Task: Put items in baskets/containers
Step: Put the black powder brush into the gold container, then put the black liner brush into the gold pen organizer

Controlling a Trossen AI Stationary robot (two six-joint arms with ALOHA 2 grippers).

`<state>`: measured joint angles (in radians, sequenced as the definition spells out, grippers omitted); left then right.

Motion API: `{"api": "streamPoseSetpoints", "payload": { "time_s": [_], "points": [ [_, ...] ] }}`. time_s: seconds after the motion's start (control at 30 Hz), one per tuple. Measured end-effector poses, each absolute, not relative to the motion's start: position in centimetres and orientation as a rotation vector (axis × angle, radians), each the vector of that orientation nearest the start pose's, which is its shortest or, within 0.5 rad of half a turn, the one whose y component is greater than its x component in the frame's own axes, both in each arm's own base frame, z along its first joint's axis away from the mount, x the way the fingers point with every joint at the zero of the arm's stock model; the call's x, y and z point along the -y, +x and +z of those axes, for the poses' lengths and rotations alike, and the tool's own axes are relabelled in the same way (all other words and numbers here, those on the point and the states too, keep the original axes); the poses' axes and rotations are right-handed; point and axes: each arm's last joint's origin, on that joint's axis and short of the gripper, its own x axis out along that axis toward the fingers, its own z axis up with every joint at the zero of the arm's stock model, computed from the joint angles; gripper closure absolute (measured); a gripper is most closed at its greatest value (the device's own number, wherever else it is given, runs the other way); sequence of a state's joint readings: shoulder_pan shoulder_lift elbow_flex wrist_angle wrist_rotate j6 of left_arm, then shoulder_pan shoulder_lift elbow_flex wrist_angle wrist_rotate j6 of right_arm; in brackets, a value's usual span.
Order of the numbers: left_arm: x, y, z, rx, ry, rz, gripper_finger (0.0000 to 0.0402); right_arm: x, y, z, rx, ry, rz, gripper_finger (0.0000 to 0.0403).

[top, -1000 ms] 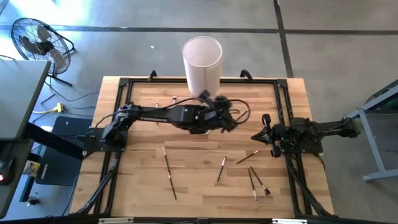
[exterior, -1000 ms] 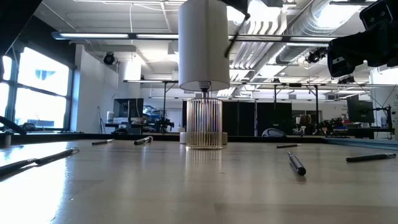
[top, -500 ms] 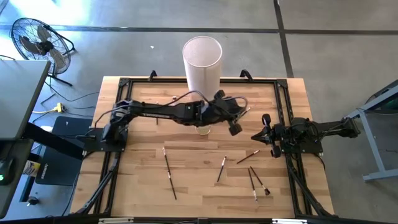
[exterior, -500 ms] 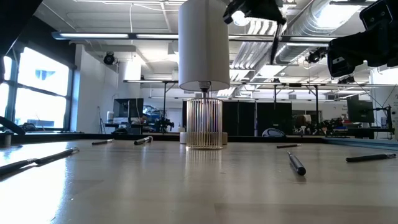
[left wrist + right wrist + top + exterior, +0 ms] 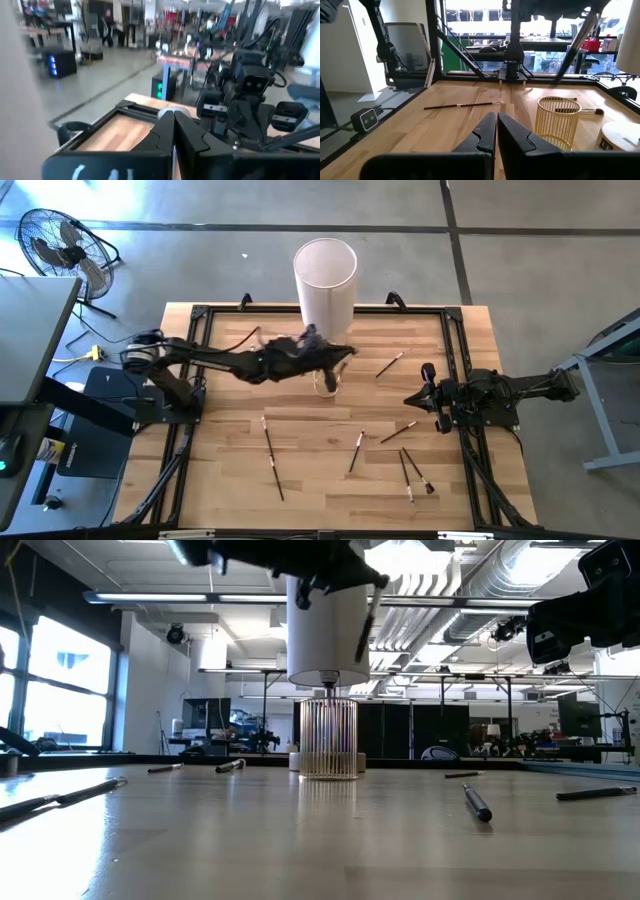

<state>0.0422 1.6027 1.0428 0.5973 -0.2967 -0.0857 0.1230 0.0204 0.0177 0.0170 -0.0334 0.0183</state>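
The left gripper (image 5: 335, 355) is raised over the far middle of the table (image 5: 230, 420), with its jaws pressed together on the upper end of one brush (image 5: 367, 625). In the low view the brush hangs down from the jaws at a slight tilt, clear of the table, so that its free end leads on descent. The cup (image 5: 328, 737) stands below the jaws and slightly to one side of the hanging brush; the brush tip is above the rim and is not yet inside it. This high, end-on grip is judged necessary because the cup is much shorter than the brush and accepts it only from above. The tall white cylinder (image 5: 320, 640) stands just behind the cup, beyond the jaws, which leaves little room for approach from the far side. The right gripper (image 5: 495, 131) waits at the right edge with its jaws together and nothing between them; the cup lies ahead of these jaws and off to one side, well apart. Loose brushes (image 5: 356, 451) lie flat on the near half of the table, away from both sets of jaws, awaiting collection.
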Motion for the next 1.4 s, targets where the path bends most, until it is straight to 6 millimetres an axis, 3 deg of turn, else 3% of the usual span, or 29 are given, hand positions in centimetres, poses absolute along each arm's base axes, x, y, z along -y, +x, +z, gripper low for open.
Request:
{"api": "streamPoseSetpoints", "payload": {
  "time_s": [0.1, 0.27, 0.83, 0.97, 1.23, 1.3, 1.4],
  "points": [
    [-2.3, 34.6, 27.8, 0.122, -0.081, 0.335, 0.0401, -1.3, 9.7, 17.0, 0.013, 0.019, 0.156, 0.0391],
    [-2.3, 33.5, 25.7, 0.13, -0.066, 0.336, 0.0401, -1.3, 9.7, 17.0, 0.011, 0.019, 0.156, 0.0391],
    [-2.8, 33.1, 22.8, -0.129, -0.012, 0.43, 0.0398, -1.3, 9.7, 16.9, 0.009, 0.019, 0.156, 0.0391],
    [-2.8, 33.1, 22.4, -0.17, -0.006, 0.432, 0.0381, -1.3, 9.7, 16.9, 0.009, 0.019, 0.156, 0.0391],
    [-2.7, 33.6, 23.3, -0.18, -0.004, 0.422, 0.0301, -1.3, 9.7, 16.9, 0.009, 0.019, 0.156, 0.0391],
    [-2.2, 33.9, 24.4, -0.196, 0.001, 0.406, 0.0287, -1.3, 9.7, 16.9, 0.009, 0.019, 0.156, 0.0391],
    [-1.3, 33.9, 27.8, -0.206, 0.008, 0.382, 0.028, -1.3, 9.7, 16.9, 0.009, 0.019, 0.156, 0.0391]
  ]
}}
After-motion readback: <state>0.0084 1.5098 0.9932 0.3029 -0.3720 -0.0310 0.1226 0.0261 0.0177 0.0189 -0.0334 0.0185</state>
